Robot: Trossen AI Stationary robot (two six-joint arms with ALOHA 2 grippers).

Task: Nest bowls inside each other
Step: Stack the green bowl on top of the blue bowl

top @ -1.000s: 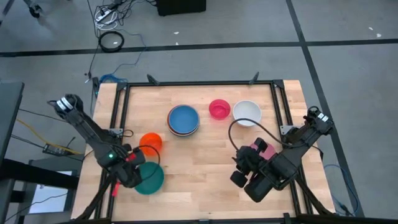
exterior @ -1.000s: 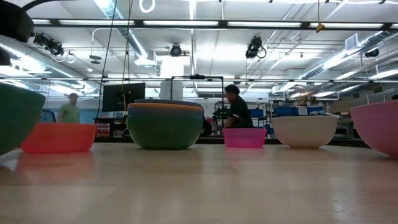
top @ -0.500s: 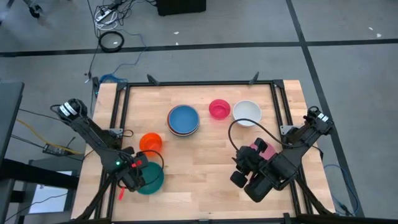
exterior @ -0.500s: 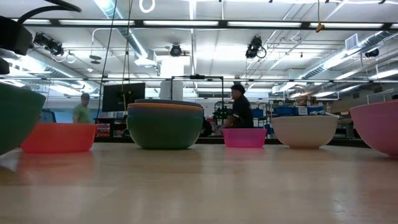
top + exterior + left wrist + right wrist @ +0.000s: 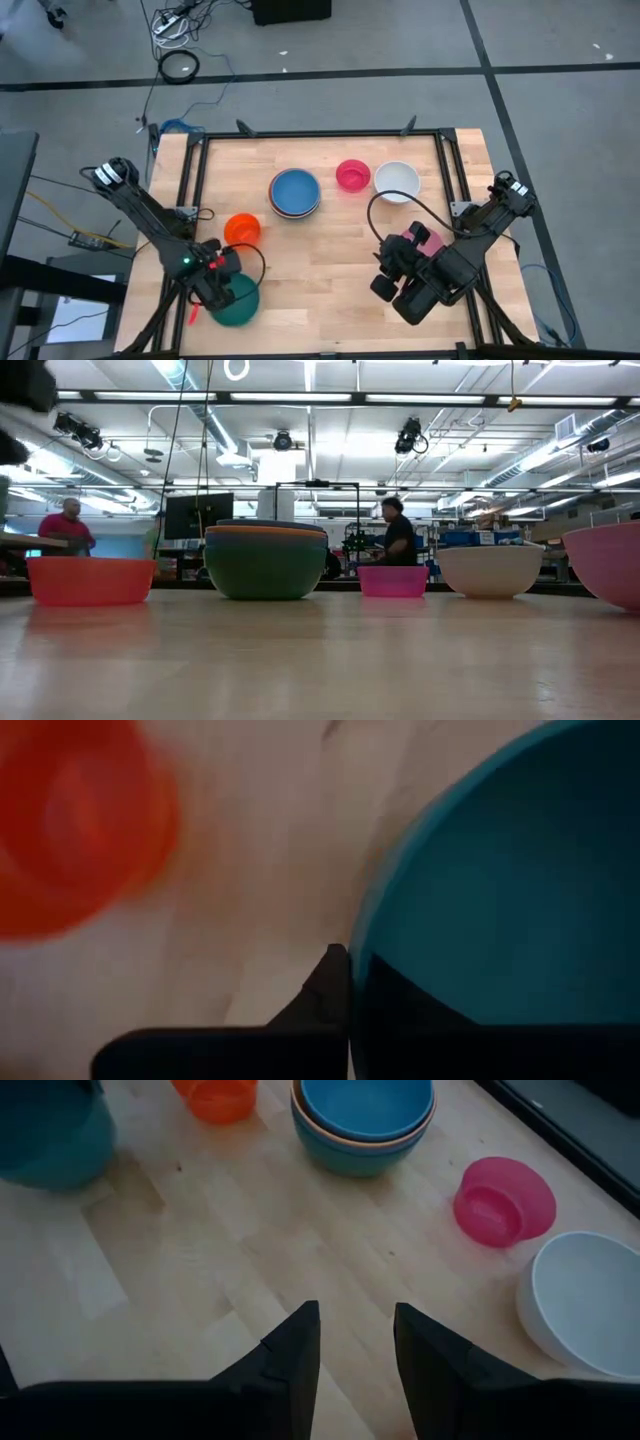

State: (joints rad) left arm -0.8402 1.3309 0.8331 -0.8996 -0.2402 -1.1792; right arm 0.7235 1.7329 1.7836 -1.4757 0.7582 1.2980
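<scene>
My left gripper (image 5: pixel 222 278) sits at the near left corner of the light wooden table (image 5: pixel 330 290), its fingers clamped together on the rim of the round teal plastic bowl (image 5: pixel 234 297); in my left wrist view one dark finger (image 5: pixel 325 992) lies outside the teal bowl's (image 5: pixel 500 900) wall and the other inside it. Just beyond it, toward the table's middle, stands the small red-orange plastic bowl (image 5: pixel 242 229), apart from the teal one; it shows blurred in my left wrist view (image 5: pixel 70 820) and at the left in the low view (image 5: pixel 90 580). Near the table's centre rests a stack of nested bowls (image 5: pixel 295 193) with a blue bowl on top; from table height the stack (image 5: pixel 266 560) shows a sage green bowl at the bottom with an orange rim above it. Beside the stack stands the small magenta plastic bowl (image 5: pixel 352 175), and just beside that the white plastic bowl (image 5: pixel 397 181), the two nearly touching. My right gripper (image 5: pixel 355 1345) waits over the near right part of the table with its two fingers apart and nothing between them, and under that arm the pink plastic bowl (image 5: pixel 420 240) peeks out. In the room behind the table, people (image 5: pixel 398 540) stand at a distance.
</scene>
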